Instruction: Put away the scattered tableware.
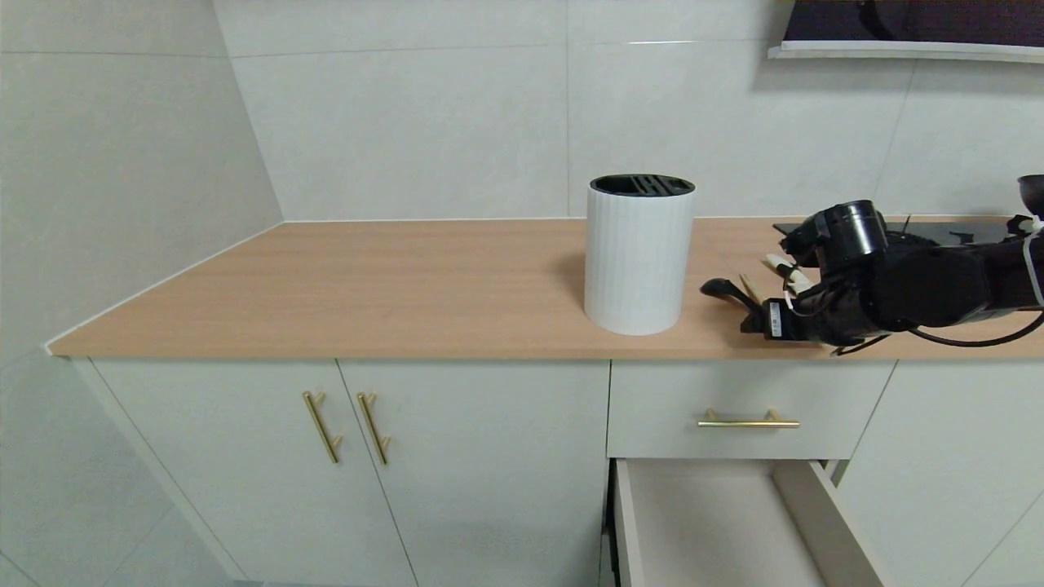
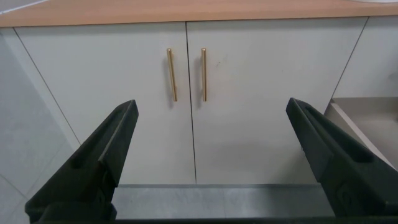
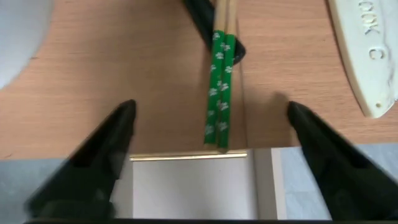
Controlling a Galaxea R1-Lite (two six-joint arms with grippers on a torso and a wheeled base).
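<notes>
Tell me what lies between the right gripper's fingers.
In the right wrist view, a pair of green-tipped chopsticks lies on the counter between the fingers of the right gripper.

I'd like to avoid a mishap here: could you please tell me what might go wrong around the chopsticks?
The chopsticks end right at the counter edge; a nudge from the open right gripper could tip them off. A black utensil lies against them, so the fingers may catch it too.

Wood-topped counter [image 1: 367,285] set into a corner of pale tiled walls [image 1: 408,122]. Below, white cabinet doors [image 1: 245,489] with brass handles [image 1: 322,426], beside an open lower drawer [image 1: 718,522] under a shut upper drawer [image 1: 669,391].
</notes>
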